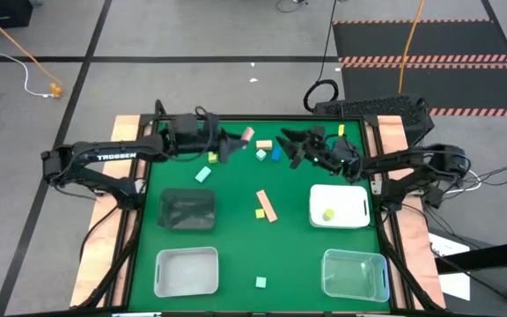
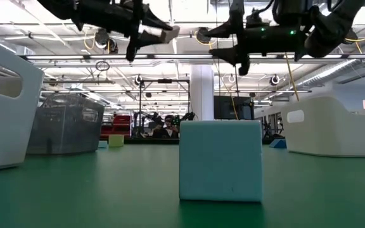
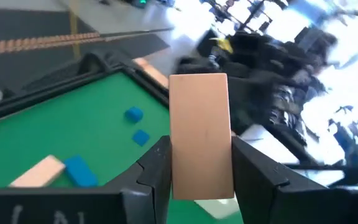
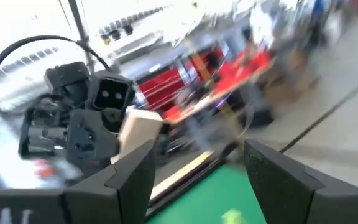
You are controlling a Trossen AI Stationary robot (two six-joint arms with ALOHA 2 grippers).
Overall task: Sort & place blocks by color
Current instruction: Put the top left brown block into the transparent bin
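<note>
We see the left pincer (image 3: 201,177) raised above the far middle part of the green tabletop (image 1: 236,238), its two dark fingers closed flat on the lower end of a salmon-tan rectangular bar block (image 3: 199,134), which stands up out of the jaws. In the high view this same bar shows as a small pink tip (image 1: 247,135) at the end of the left arm.

The right pincer (image 4: 194,168) hangs over the far side of the tabletop, just right of the middle, with a clear gap between its fingers and nothing in them.

The other blocks lie scattered. A second salmon-tan bar (image 1: 266,205) rests mid-table, just beside a small yellow-green cube (image 1: 260,213); a pale mint cube (image 1: 260,282) sits near the front edge, between the white tray (image 1: 186,272) and the clear tray (image 1: 355,274). A yellow-green piece (image 1: 328,214) lies in the white tray on the right (image 1: 340,204), and blue pieces (image 1: 276,154) sit at the far middle. The dark tray (image 1: 188,210) stands on the left.

We judge these blocks light and rigid, with smooth painted or foam-like faces that could slip if pinched on a corner. A bar is best taken across its narrow width, on two flat parallel faces, near its middle so it does not swing. The held bar is gripped low, so we would expect some leverage and move it gently.
</note>
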